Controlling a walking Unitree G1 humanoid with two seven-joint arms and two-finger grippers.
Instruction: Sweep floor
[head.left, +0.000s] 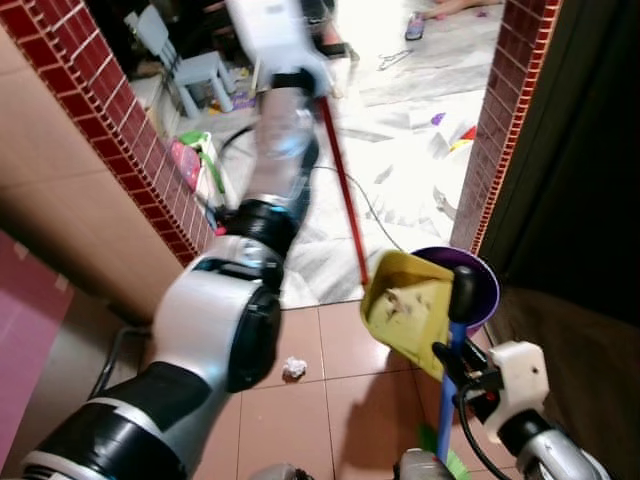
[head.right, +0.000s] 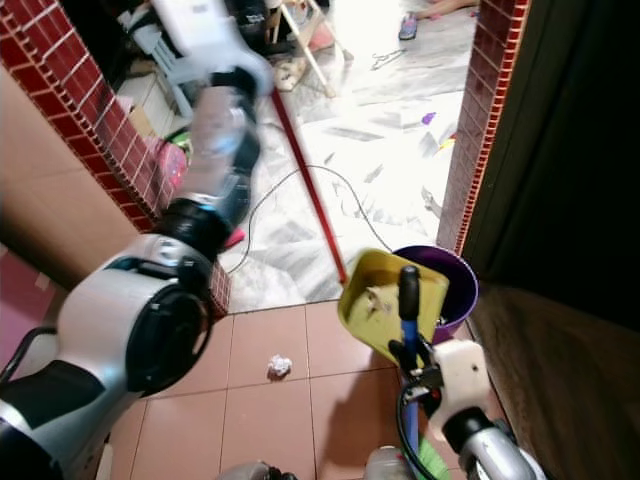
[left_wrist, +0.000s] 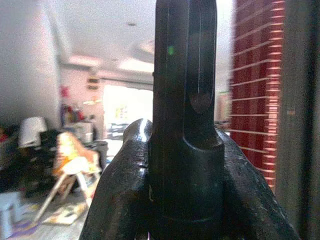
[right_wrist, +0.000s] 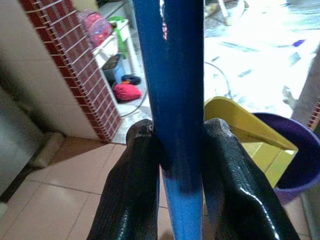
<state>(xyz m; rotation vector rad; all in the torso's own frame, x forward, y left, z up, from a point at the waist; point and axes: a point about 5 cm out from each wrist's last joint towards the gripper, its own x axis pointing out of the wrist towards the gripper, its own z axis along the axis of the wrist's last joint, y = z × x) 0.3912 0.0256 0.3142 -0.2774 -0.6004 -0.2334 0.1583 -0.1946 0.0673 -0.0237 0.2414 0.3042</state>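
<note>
Here, left arm raised high, left tool (left_wrist: 185, 165) clamped on red pole (head.left: 343, 185), right tool (right_wrist: 182, 165) clamped on blue handle (right_wrist: 175, 100), yellow dustpan (head.left: 408, 305) tilted over purple bucket (head.left: 485, 285)

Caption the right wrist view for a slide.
Right claw clamped on the blue broom handle, yellow plastic dustpan tipped over the purple bucket.

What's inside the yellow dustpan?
The yellow dustpan, tipped over the purple bucket, has some pale crumpled scraps and dust stuck inside. What is inside the bucket is hidden behind the dustpan.
</note>
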